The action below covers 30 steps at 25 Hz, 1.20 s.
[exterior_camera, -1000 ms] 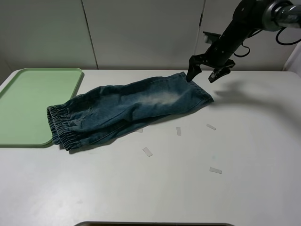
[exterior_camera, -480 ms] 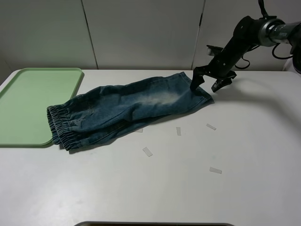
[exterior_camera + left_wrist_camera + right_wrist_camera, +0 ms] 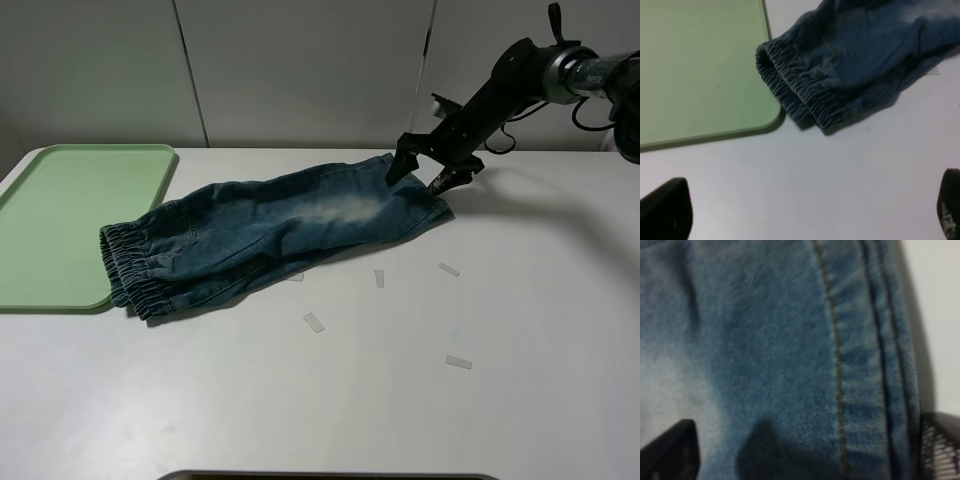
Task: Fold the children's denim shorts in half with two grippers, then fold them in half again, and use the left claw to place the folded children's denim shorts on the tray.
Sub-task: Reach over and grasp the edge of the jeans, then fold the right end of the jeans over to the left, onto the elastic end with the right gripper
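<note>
The children's denim shorts [image 3: 270, 230] lie folded lengthwise on the white table, elastic waistband [image 3: 800, 95] overlapping the corner of the pale-green tray [image 3: 70, 215], leg hem at the right. My right gripper [image 3: 415, 175] is open, its two fingers straddling the hem corner and down on the fabric; in the right wrist view the denim hem [image 3: 865, 355] fills the picture between the fingertips [image 3: 670, 450]. My left gripper [image 3: 805, 215] is open above bare table in front of the waistband, nothing between its fingers. It is out of the exterior high view.
Several small white tape strips [image 3: 313, 322] lie on the table in front of the shorts. The tray [image 3: 700, 70] sits at the far left. White wall panels stand behind the table.
My right gripper has come down and shifted left, from hovering beside the hem corner to straddling it on the cloth. The shorts and the left gripper have not moved.
</note>
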Available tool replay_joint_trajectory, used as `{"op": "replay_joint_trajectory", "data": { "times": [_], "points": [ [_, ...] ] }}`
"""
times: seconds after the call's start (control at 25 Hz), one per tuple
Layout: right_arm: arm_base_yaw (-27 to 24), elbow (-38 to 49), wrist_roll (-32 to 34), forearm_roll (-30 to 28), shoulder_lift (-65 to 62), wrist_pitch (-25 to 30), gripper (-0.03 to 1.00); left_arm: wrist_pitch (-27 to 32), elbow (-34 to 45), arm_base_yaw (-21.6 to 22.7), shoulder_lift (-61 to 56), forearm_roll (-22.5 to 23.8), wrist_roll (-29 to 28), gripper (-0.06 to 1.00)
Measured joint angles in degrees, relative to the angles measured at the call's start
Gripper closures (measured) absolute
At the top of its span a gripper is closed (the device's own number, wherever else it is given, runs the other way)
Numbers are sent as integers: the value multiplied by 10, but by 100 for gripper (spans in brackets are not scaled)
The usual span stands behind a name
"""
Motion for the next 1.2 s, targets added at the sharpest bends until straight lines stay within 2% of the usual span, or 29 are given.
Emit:
{"op": "replay_joint_trajectory", "data": {
  "times": [0.08,0.2,0.24,0.32,0.36,0.4,0.48,0.52,0.6,0.64,0.76,0.84,0.88,0.96,1.2],
  "points": [
    [1,0,0,2,1,3,29,0,0,0,0,0,0,-3],
    [7,0,-1,0,2,9,39,0,0,0,0,0,0,-3],
    [8,0,-2,-13,3,5,48,0,0,0,0,0,0,-3],
    [8,0,-2,-25,5,-1,58,0,0,0,0,0,0,-3],
    [8,0,-2,-38,6,-7,70,0,0,0,0,0,0,-3],
    [8,0,-2,-38,6,-7,70,0,0,0,0,0,0,-3],
    [11,0,-2,-54,6,-3,93,0,0,0,0,0,0,-3],
    [14,0,-1,-51,6,3,96,0,0,0,0,0,0,-3],
    [29,2,0,-53,6,26,98,0,0,0,0,0,0,-3],
    [43,3,3,-86,-1,43,98,0,0,0,0,0,0,-3],
    [47,4,11,-113,-8,51,98,0,0,0,0,0,0,-3],
    [51,7,29,-169,-28,65,98,0,0,0,0,0,0,-3],
    [57,7,50,-217,-50,76,98,0,0,0,0,0,0,-3],
    [60,7,65,-250,-72,83,98,0,0,0,0,0,0,-3],
    [61,7,100,-306,-112,88,98,0,0,0,0,0,0,-3]
  ]
}}
